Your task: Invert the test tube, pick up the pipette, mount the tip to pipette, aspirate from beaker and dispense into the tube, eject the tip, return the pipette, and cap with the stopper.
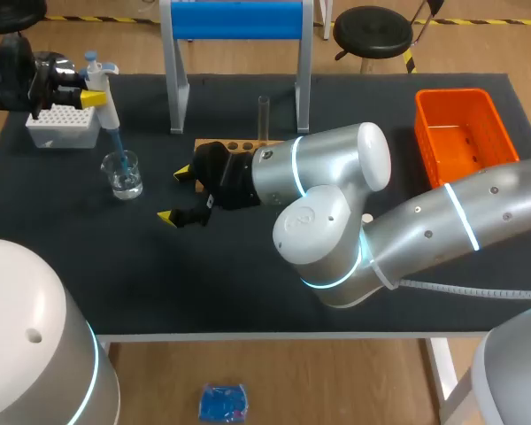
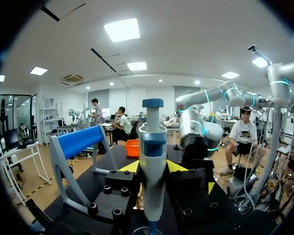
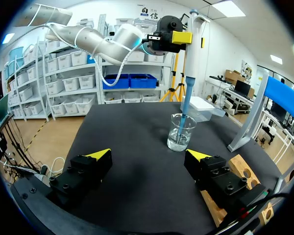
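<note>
Right claw [image 1: 175,195] is being held released and empty, low over the bare bench [image 1: 248,292], near the beaker [image 1: 123,174]. Its 2 yellow tips are standing wide apart with nothing between them. It is judged to be parked there, clear of the other arm's work.

Beyond it, the beaker is being used as the liquid source. The blue tip [image 1: 117,149] of the pipette [image 1: 106,104] is being dipped into its water, so the aspirate step is judged to be in hand. The pipette is being grasped by the left claw [image 1: 94,96], clenched on its body from 2 sides. It is being held upright so the tip goes straight down.

Just behind is the white tip box [image 1: 64,128]. Off to the right, the test tube [image 1: 264,115] is being stood upright in the wooden rack [image 1: 230,145], seemingly mouth up, ready for dispensing.

At the far edge, the blue stand [image 1: 239,19] is being left vacant, probably for the pipette's return. The orange basket [image 1: 422,124] is likely for the ejected tip.
</note>
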{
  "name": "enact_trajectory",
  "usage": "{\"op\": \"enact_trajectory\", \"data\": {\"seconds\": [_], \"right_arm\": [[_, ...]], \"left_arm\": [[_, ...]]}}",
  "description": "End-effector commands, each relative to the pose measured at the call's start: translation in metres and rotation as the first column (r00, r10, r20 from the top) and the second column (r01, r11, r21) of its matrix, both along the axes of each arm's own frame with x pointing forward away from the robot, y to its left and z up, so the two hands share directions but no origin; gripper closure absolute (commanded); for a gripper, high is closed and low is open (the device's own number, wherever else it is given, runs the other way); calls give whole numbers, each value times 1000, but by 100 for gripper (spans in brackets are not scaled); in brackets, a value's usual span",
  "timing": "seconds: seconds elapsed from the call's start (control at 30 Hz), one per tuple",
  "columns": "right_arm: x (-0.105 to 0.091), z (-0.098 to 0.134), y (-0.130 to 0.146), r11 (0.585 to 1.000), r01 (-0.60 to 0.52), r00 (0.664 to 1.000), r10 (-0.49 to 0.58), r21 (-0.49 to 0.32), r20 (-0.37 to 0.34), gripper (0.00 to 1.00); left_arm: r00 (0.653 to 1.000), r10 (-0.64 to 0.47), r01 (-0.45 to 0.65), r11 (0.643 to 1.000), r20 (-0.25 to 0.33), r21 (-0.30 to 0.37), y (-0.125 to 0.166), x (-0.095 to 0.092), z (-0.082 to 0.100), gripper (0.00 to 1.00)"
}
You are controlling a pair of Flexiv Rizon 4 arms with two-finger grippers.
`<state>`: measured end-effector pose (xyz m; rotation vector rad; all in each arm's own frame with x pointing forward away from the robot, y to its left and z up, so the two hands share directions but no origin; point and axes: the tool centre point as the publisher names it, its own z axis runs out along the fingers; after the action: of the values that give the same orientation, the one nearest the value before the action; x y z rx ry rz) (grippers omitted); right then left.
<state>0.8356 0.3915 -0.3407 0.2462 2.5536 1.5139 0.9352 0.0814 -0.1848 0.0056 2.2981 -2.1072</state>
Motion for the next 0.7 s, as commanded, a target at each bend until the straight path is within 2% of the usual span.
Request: {"op": "enact_trajectory", "data": {"seconds": [0.03,0.7], "right_arm": [[0,-1,1,1000,-1,1000,1,3,0,0],[0,-1,1,1000,-1,1000,1,3,0,0]], "left_arm": [[1000,0,0,1000,1,0,0,0,-1,100],[1000,0,0,1000,-7,-3,0,2,-8,100]]}}
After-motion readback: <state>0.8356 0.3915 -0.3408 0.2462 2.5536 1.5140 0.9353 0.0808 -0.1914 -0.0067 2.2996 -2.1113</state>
